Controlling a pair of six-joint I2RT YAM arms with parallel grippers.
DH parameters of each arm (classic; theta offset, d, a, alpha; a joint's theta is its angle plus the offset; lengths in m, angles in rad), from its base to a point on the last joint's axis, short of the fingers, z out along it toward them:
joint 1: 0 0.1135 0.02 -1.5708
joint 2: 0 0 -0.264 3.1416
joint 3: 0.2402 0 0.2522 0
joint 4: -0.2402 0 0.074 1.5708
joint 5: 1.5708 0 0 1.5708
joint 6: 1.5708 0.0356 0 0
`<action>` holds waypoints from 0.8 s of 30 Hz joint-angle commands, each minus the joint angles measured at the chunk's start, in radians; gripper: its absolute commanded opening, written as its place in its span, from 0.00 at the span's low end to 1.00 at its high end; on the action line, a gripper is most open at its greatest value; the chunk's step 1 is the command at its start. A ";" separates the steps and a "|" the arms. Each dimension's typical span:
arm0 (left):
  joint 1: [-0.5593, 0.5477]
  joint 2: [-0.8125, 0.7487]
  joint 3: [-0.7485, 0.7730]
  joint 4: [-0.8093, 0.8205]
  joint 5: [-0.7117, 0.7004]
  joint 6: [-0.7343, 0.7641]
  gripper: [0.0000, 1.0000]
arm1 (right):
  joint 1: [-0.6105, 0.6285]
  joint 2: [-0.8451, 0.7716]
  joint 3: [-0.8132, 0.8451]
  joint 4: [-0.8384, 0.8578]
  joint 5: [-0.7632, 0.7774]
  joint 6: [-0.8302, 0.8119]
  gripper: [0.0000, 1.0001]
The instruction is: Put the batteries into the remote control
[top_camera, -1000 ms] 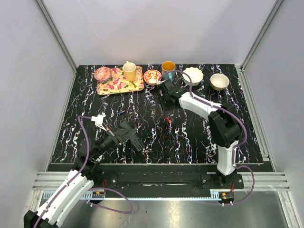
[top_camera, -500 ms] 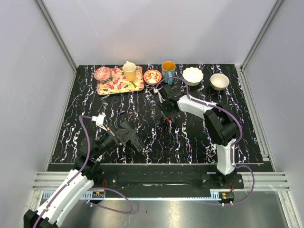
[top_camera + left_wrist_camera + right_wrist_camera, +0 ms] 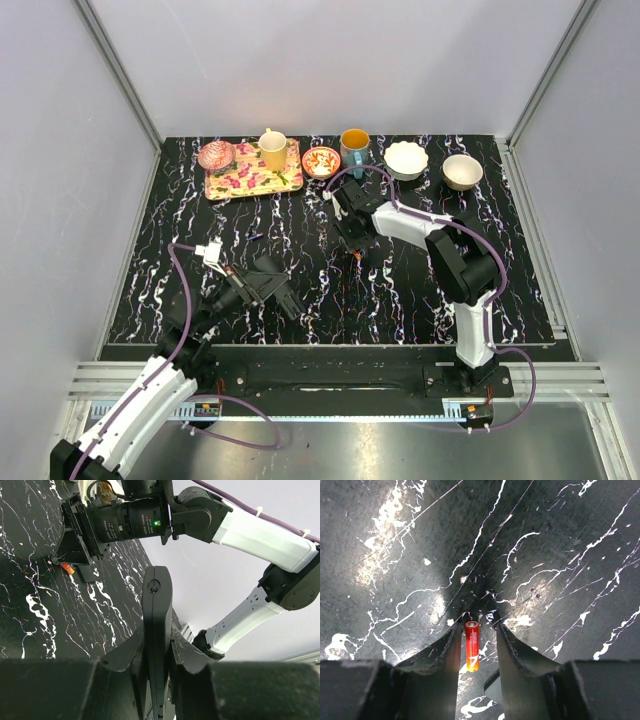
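Starting at the left gripper: pinched tight on the remote control, clamping its middle with a finger on each flat side. Behind it, left arm coming up from the bottom-left corner, bent low over the front-left part of the table, wrist angled in toward the middle. So that's where the remote is, well apart from everything else out there. Held crosswise, long axis across the fingers, ends pointing to the back-left and the front-right. Seen edge-on from the left wrist: slim, flat, plain black plastic, rounded tip, one little round dimple near one end. Hard to pick out from the top view against the black gripper.

Over to the right gripper: spread a bit, tips down at the marble, straddling a battery with a thin gap on either side, so not squeezing it as far as visible. Right arm folded back on itself, white forearm stretched left toward the table's middle. Battery lying flat, red at one end going orange at the other, lengthwise between the fingers. Flowery tray way off along the back edge.
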 commanded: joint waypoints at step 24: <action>-0.016 0.335 0.077 0.327 0.012 -0.041 0.00 | 0.076 -0.515 -0.227 0.134 0.134 0.362 0.00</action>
